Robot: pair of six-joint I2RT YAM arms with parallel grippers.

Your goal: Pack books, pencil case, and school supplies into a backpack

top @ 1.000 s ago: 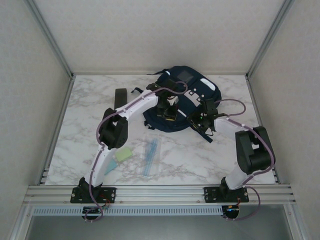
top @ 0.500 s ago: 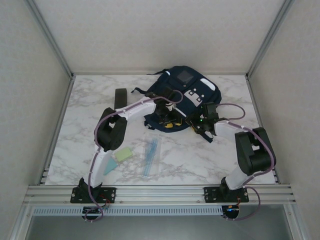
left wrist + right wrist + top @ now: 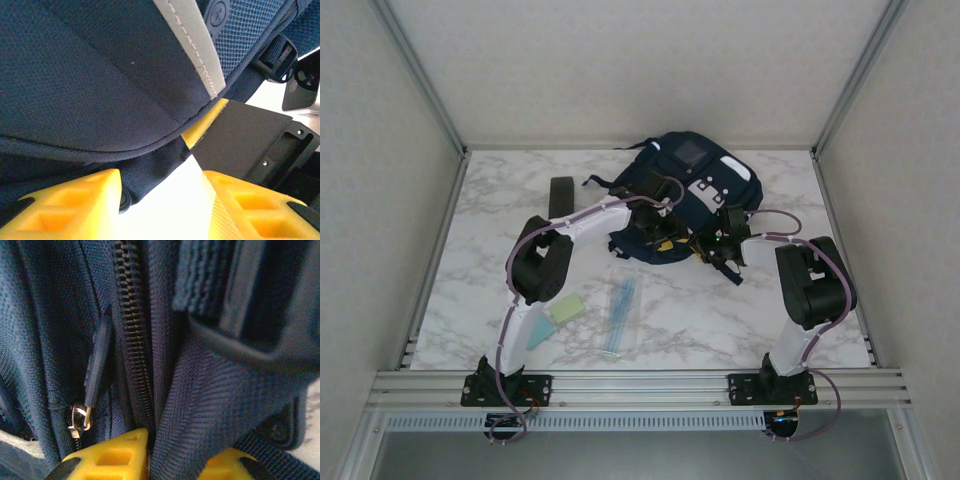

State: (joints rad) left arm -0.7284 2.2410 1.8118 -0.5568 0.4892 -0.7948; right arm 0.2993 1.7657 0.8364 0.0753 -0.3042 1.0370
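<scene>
The backpack (image 3: 692,175) lies on the worktop (image 3: 770,320). The right claw (image 3: 176,460) pinches a fabric fold beside the backpack's zipper (image 3: 131,340), probably to hold the opening. The left claw (image 3: 161,200) stands spread at the backpack's near hem, gripping nothing. The pale green pad (image 3: 567,308) lies well short of the backpack.

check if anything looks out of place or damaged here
Nothing spilled or damaged. The one oddity: the backpack is bunched at its near edge, where the right tool pinches a fold of fabric beside the zipper.
</scene>
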